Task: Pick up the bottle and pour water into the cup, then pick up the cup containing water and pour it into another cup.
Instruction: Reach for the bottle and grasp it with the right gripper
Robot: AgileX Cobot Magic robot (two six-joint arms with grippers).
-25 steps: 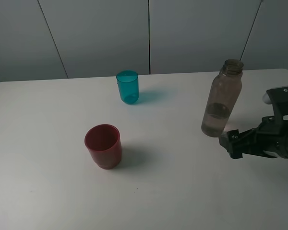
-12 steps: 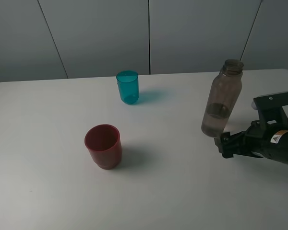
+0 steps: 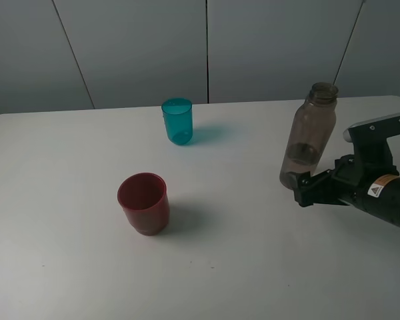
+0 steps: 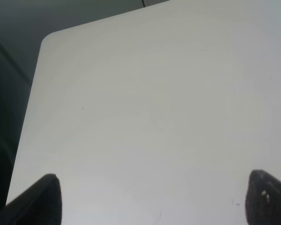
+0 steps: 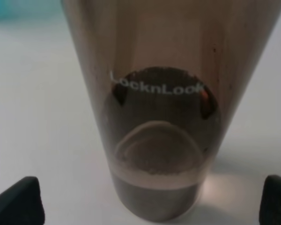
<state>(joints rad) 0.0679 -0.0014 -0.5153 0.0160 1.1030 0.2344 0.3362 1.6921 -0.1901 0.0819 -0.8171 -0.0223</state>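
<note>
The tall smoky grey-brown bottle (image 3: 307,135) stands upright, capless, at the table's right, with some water in its base. It fills the right wrist view (image 5: 164,108). My right gripper (image 3: 299,189) is open at the bottle's base, its fingertips (image 5: 18,199) apart on either side of the bottle and not closed on it. The teal cup (image 3: 177,121) stands at the back middle. The red cup (image 3: 143,203) stands in front of it, left of centre. My left gripper (image 4: 150,199) is open over bare table, out of the exterior view.
The white table (image 3: 67,153) runs to a rounded far-left corner (image 4: 49,40). Grey wall panels stand behind it. The right arm's body (image 3: 380,193) lies over the table's right edge.
My right gripper has moved left and farther onto the table, from beside the bottle to its base, with the fingers now on either side of it. The bottle and cups have not moved.
</note>
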